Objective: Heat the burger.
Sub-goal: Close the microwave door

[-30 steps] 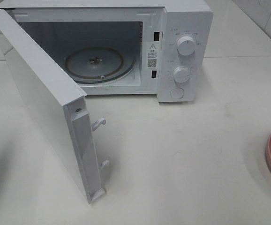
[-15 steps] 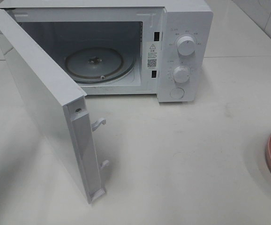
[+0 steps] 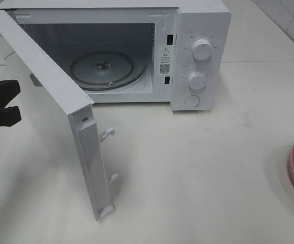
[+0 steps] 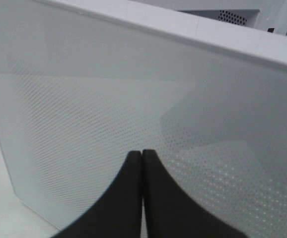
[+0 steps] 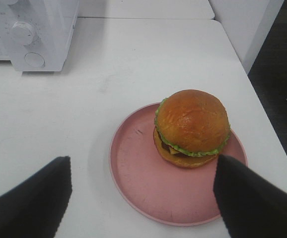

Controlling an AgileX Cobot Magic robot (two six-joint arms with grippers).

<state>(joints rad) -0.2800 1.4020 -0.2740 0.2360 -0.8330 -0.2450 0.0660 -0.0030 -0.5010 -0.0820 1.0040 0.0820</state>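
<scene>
Burger [image 5: 192, 126] sits on a round pink plate [image 5: 138, 183], off-centre toward one rim, out on the white table [image 3: 198, 168] well to the right of the microwave [image 3: 200, 30]; nothing holds it. Microwave door [image 3: 50, 112] swung wide, glass turntable [image 3: 104, 68] bare, two dials [image 3: 202, 49] and a round button on the panel. Left gripper [image 4: 142, 198] has its fingers pressed together, empty, close against the door's perforated outer face. Right gripper [image 5: 143, 193] hangs above the plate, fingers spread wide, holding nothing. Risks, as I judge them: the left gripper nudging the door part-shut and blocking the way in; a sideways squeeze crushing the stack or sliding the bun off the patty; a clipped plate rim skidding. Burger itself: glossy golden-brown dome, frilly green lettuce rim, dark patty beneath.
</scene>
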